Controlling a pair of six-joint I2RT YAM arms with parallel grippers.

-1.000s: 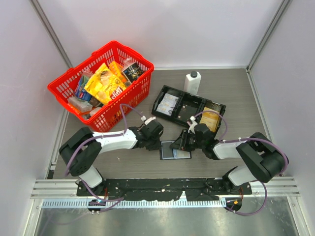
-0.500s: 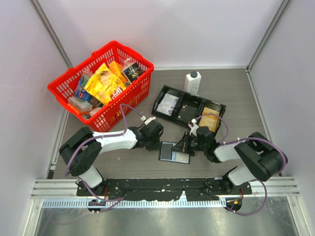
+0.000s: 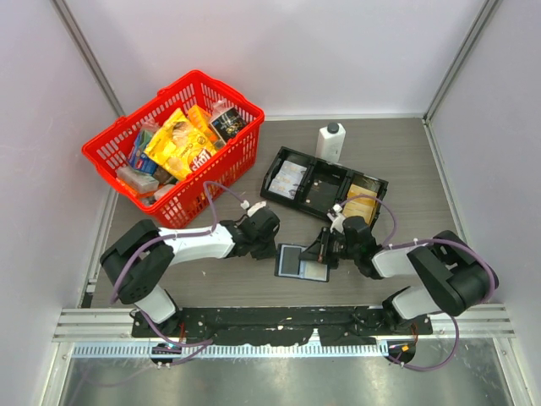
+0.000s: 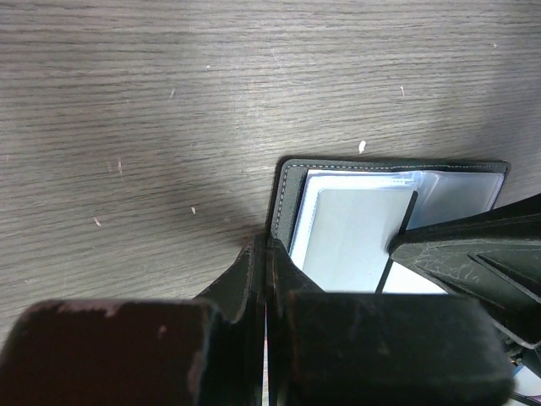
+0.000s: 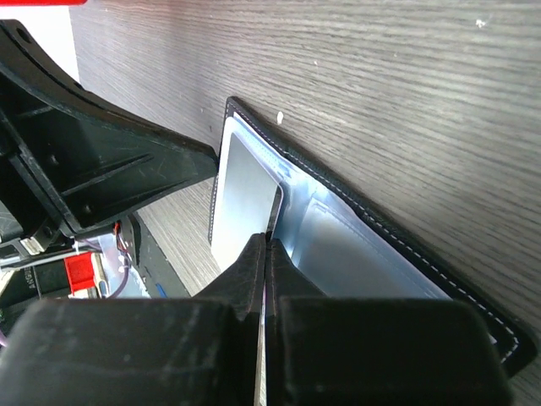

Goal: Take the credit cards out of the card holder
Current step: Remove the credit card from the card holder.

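Left pincer (image 4: 267, 247) is closed tight on the left rim of the card holder (image 4: 286, 194), which lies spread open, inner faces up, on the desk (image 3: 215, 279). Right pincer (image 5: 267, 245) reaches in from the card holder's opposite side, its jaws pressed together on the edge of a grey credit card (image 5: 241, 199) that sits in the card holder's left half. Just behind the card holder lies a long black tray (image 3: 324, 182); a red basket (image 3: 230, 91) stands well beyond its left side.
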